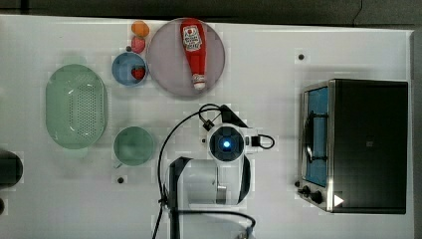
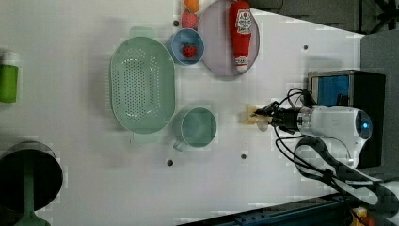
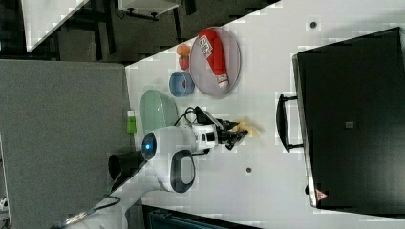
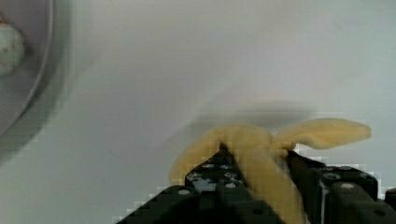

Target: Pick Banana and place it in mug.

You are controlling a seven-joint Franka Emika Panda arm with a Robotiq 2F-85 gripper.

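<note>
Banana [image 4: 261, 154] sits pinched between my gripper [image 4: 259, 161] fingers, low over the white table [image 1: 278, 59]. Grip looks kinda off-centre on the floppy peel, so it might slip once I swing toward the mug [image 1: 133, 145], well apart.

White table [image 1: 278, 64] with mug [image 1: 134, 145], colander [image 1: 75, 106], oven [image 1: 366, 144]

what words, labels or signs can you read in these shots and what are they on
Ketchup bottle: a white label on the red body, its print too blurred to read.
Toaster oven: a small red triangular warning sign near one corner, symbol too small to make out.
No other text shows.
</note>
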